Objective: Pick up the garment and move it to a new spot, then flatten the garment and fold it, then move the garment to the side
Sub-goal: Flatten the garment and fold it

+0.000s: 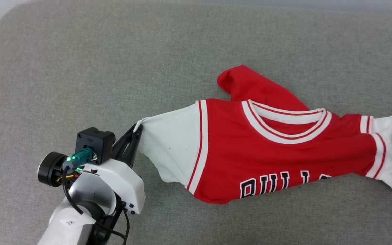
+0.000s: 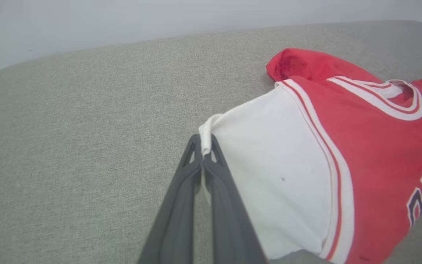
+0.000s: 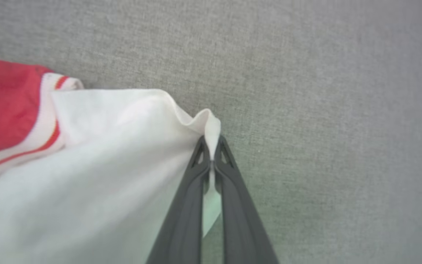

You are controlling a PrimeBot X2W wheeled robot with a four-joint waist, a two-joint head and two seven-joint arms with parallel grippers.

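Observation:
The garment (image 1: 277, 153), a red jersey with white sleeves and striped collar, lies stretched between both arms, mostly on the grey surface, its "BULLS" print partly showing at the lower edge. My left gripper (image 1: 137, 131) is shut on the hem of the white sleeve at the garment's left end; the left wrist view shows the garment (image 2: 306, 165) with the cloth pinched at my left gripper (image 2: 204, 154). My right gripper (image 3: 212, 154) is shut on the edge of the other white sleeve of the garment (image 3: 104, 165). A red part folds back behind the collar.
A grey fabric-covered surface (image 1: 114, 51) spreads under everything, with a rounded far-left corner and a pale wall behind it. Wide bare room lies to the left and behind the garment.

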